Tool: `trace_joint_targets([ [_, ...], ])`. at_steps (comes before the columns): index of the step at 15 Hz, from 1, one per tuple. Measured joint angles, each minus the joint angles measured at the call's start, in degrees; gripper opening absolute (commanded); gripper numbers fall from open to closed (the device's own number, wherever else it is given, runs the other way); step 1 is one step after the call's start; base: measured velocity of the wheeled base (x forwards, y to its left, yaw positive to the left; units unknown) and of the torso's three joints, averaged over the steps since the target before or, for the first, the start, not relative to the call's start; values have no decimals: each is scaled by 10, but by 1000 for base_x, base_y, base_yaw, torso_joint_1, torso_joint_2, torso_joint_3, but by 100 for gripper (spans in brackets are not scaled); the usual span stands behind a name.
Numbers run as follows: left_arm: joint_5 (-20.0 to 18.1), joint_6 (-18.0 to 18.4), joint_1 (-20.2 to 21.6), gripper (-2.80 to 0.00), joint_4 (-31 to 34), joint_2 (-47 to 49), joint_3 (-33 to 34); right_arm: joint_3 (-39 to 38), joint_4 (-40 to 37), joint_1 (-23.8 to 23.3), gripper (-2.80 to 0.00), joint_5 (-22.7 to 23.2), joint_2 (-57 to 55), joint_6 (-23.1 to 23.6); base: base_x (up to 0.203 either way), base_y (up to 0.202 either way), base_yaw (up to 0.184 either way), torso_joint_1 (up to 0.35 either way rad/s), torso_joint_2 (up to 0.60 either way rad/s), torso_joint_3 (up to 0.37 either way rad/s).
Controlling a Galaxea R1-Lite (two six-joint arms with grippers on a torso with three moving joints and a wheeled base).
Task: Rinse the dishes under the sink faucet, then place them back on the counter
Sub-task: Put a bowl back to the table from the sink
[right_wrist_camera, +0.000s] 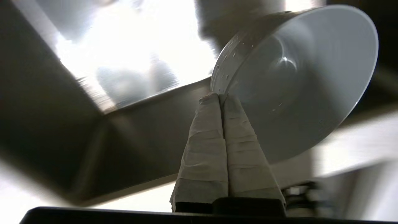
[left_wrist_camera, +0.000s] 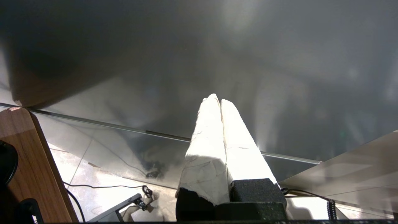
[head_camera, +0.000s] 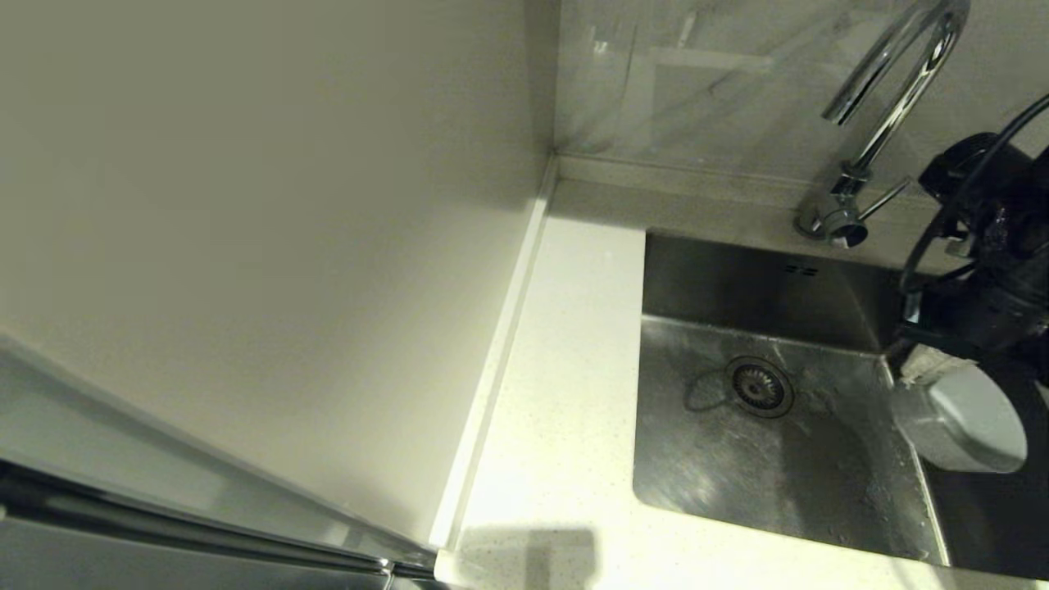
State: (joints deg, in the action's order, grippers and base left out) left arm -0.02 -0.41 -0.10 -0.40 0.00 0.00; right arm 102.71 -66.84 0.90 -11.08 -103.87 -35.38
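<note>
to the far left of the working claw stands a plain white upright panel point(head_camera: 262, 246), and below it a strip of grey metal edge point(head_camera: 164, 508). the left gripper point(left_wrist_camera: 220, 100) is parked well away from the sink, out of the head view; its taped fingers point(left_wrist_camera: 205, 146) are pressed together on nothing, with only a dark glossy surface and floor beyond them.

nearer the claw comes the counter point(head_camera: 565, 393), a bare white speckled strip between the panel's raised rim and the basin. no pink or yellow bowl shows on it in any view.

next is the sink point(head_camera: 762, 459), its round strainer drain point(head_camera: 760, 386) well to the left of the claw and the two overflow slots on the back wall. the sink faucet point(head_camera: 885, 115) rises behind the basin, above and behind the claw, its spout curving out over the sink; no water can be seen running.

at the right edge, the right gripper point(right_wrist_camera: 220, 97) sits over the sink's right rim, its taped fingers pinching the rim of the grey bowl point(head_camera: 959, 426). the bowl hangs tilted on its side just below the claw, and droplets speckle its outer wall in the wrist view.

my reading: this is the carrying part of the rinse step for the grey bowl, though whether it is heading to the tap or away from it i cannot tell. if not yet rinsed, the next move calls for swinging the bowl left under the spout with the pinch kept firm, since a wet rim could slip.
</note>
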Motion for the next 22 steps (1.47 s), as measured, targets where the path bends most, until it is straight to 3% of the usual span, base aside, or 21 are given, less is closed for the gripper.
trace_joint_targets([
  [4,0,0,0,-280,0,0,0,-42,1,-96,-280,-63,35,59,0,0,0,0,0,0],
  [13,0,0,0,-280,0,0,0,-105,54,-285,-280,-70,31,166,0,0,0,0,0,0],
  [22,0,0,0,-280,0,0,0,-121,116,-386,-280,-89,-32,182,0,0,0,0,0,0],
])
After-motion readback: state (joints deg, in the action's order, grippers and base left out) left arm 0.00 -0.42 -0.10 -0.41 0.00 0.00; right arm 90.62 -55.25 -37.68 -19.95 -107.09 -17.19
